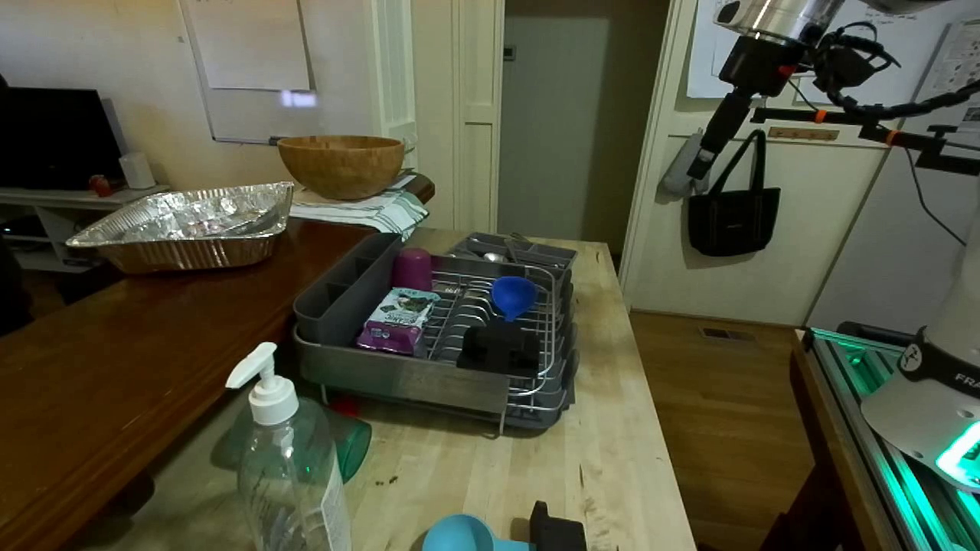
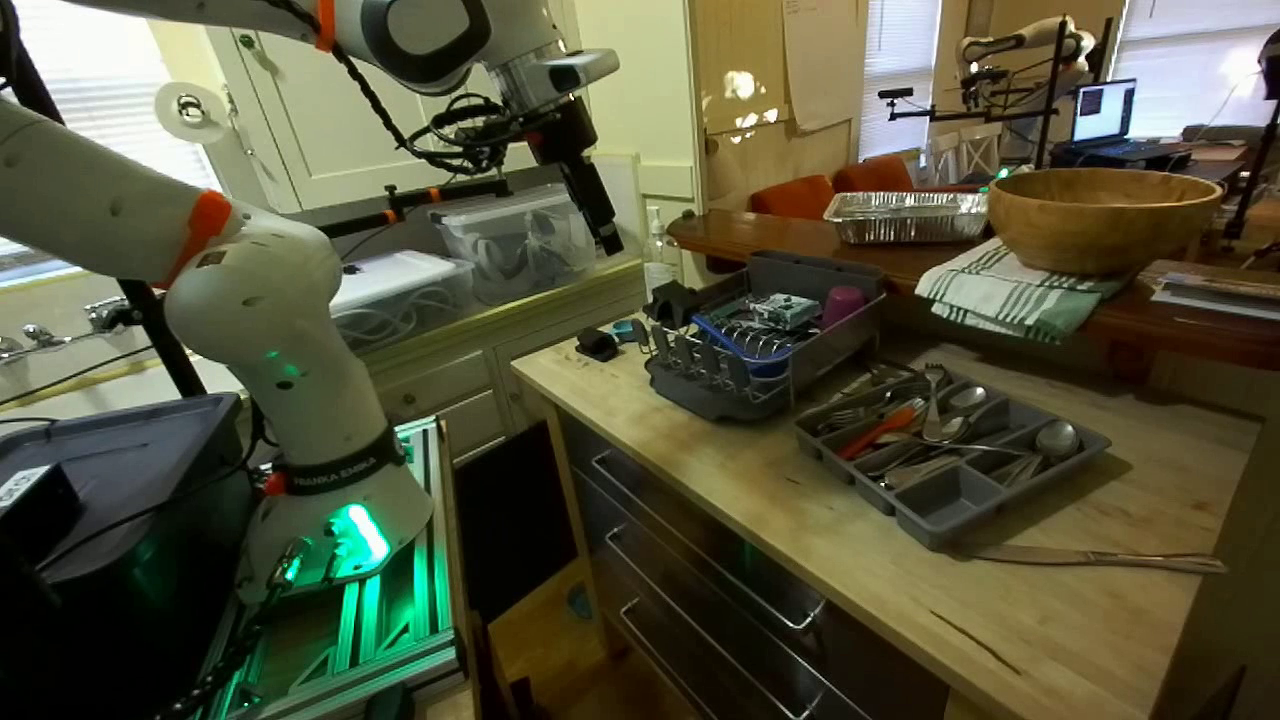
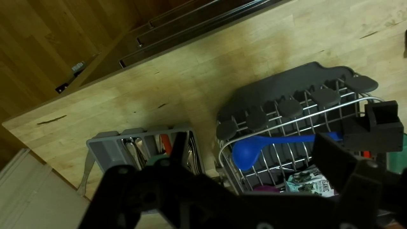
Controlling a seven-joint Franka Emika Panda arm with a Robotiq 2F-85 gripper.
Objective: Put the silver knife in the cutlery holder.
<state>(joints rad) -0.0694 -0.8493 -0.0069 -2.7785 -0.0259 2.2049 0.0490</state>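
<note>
The silver knife (image 2: 1095, 559) lies flat on the wooden counter, beside the near end of the grey cutlery holder (image 2: 950, 500). It also shows in the wrist view (image 3: 85, 173), partly beside the tray's edge. The cutlery holder is a compartmented tray holding forks, spoons and an orange-handled piece; one end compartment is empty. It also shows in the wrist view (image 3: 109, 151) and at the back in an exterior view (image 1: 547, 256). My gripper (image 3: 251, 136) is open and empty, high above the counter. It shows in both exterior views (image 1: 698, 167) (image 2: 608, 240), away from the knife.
A dish rack (image 2: 730, 385) stands beside the cutlery holder, with a blue ladle (image 3: 248, 152), purple cup (image 1: 412, 269) and snack packet (image 1: 398, 314). A soap bottle (image 1: 291, 474) stands on the counter. A wooden bowl (image 2: 1100, 215) and foil tray (image 2: 905, 220) sit on the higher table.
</note>
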